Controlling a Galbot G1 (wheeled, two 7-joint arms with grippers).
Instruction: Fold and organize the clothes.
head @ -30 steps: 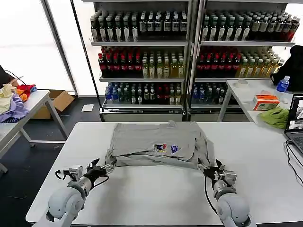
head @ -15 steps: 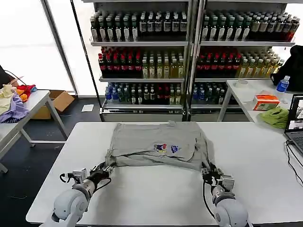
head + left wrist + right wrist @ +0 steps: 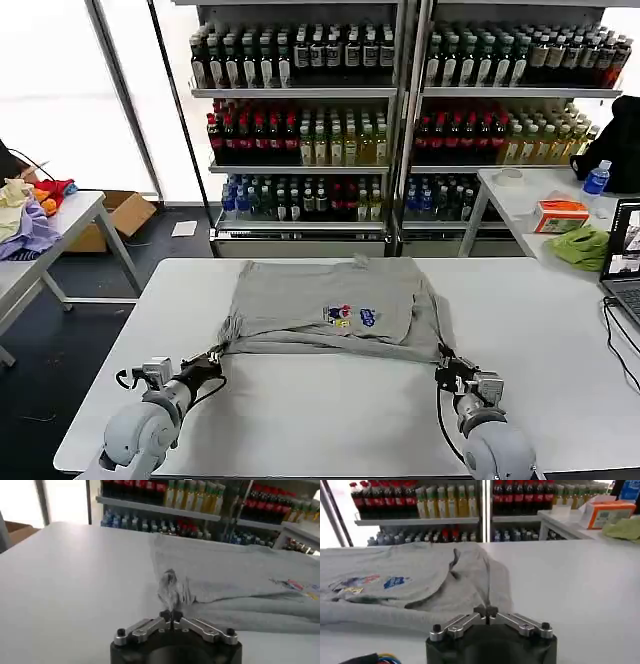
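Shirt (image 3: 325,305), light grey with a small colour graphic, lies half folded on the white counter (image 3: 330,410), its upper layer doubled over the lower. From the shirt's middle, the left gripper (image 3: 212,358) sits at about 8 o'clock, fingers (image 3: 166,616) closed on a bunched near corner of the cloth, which stands up in a small peak. The right gripper (image 3: 443,366) sits at about 4 o'clock, fingers (image 3: 480,612) pinched on the other near corner. Shelves of bottles (image 3: 400,120) stand beyond, at 12 o'clock.
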